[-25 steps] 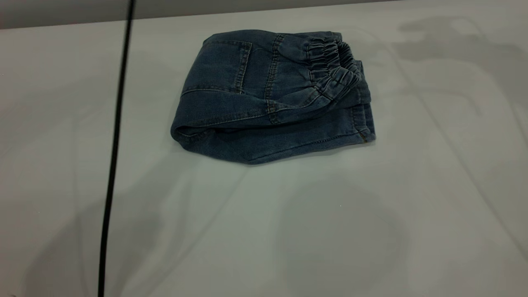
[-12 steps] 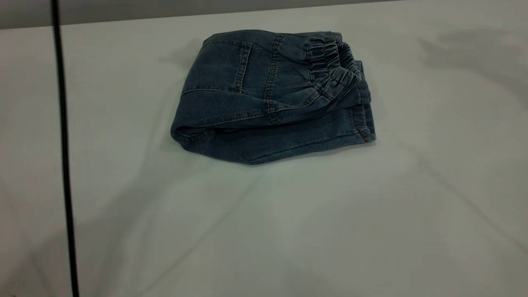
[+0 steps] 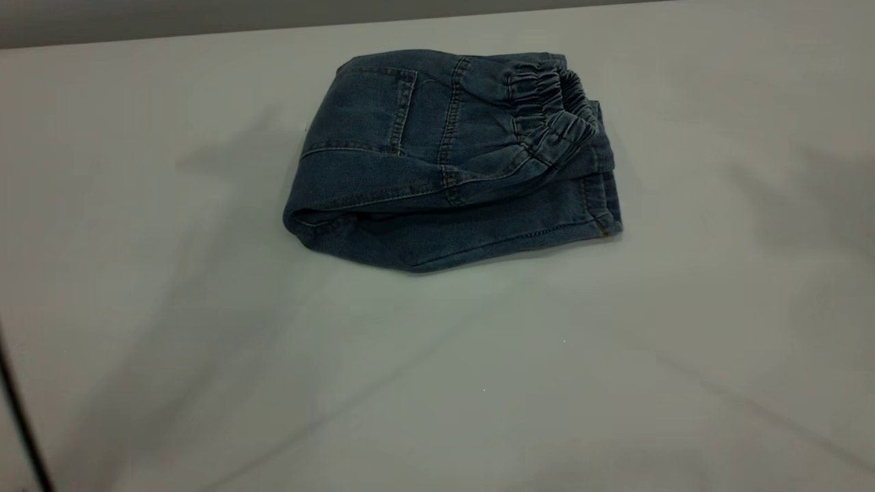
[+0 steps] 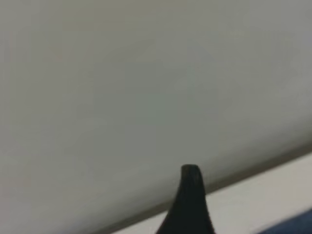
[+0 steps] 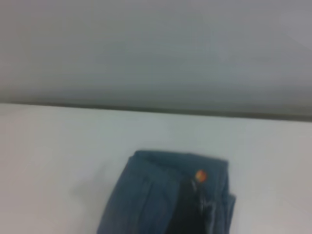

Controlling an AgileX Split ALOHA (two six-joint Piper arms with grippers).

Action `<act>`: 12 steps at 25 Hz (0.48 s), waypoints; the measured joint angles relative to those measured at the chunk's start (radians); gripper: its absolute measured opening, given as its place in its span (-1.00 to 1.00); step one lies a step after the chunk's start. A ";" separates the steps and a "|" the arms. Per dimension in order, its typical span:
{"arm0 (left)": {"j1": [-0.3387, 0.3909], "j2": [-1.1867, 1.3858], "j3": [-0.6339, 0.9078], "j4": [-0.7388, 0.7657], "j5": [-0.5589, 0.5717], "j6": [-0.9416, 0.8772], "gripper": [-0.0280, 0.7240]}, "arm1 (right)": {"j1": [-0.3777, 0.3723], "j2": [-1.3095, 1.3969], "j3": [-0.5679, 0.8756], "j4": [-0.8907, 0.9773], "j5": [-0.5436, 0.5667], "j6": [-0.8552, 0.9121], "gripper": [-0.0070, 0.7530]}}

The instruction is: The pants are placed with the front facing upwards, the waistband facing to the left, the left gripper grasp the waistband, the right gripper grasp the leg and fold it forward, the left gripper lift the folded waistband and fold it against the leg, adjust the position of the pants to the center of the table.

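Note:
The blue denim pants (image 3: 437,164) lie folded into a compact bundle on the table (image 3: 437,383), toward the far middle. The gathered waistband (image 3: 554,113) rests on top of the fold at the bundle's right end, over the leg hem. Neither gripper shows in the exterior view. In the left wrist view only a black tip of my left gripper (image 4: 190,200) stands over the pale table, with a sliver of the pants (image 4: 297,225) at the corner. The right wrist view looks at the pants (image 5: 165,200) from a distance, an orange spot (image 5: 200,175) on them; the dark tip of the right gripper shows in front of them.
A thin black cable (image 3: 20,424) crosses the near left corner of the exterior view. The table's far edge (image 3: 171,33) runs along the top, with a darker wall behind it. Soft arm shadows lie on the table at both sides.
The black cable has swept leftward across the exterior view, from left of the pants to the near left corner. The shadows at the right have faded. The pants have not moved.

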State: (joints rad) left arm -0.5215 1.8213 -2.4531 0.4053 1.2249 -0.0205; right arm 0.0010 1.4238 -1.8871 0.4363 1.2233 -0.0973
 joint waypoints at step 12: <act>0.000 -0.478 0.327 -0.187 -0.003 -0.081 0.57 | 0.001 -0.388 0.444 0.129 -0.001 -0.119 0.37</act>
State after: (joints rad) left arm -0.5215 1.3435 -2.1257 0.2179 1.2220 -0.1014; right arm 0.0018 1.0363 -1.4430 0.5654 1.2222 -0.2161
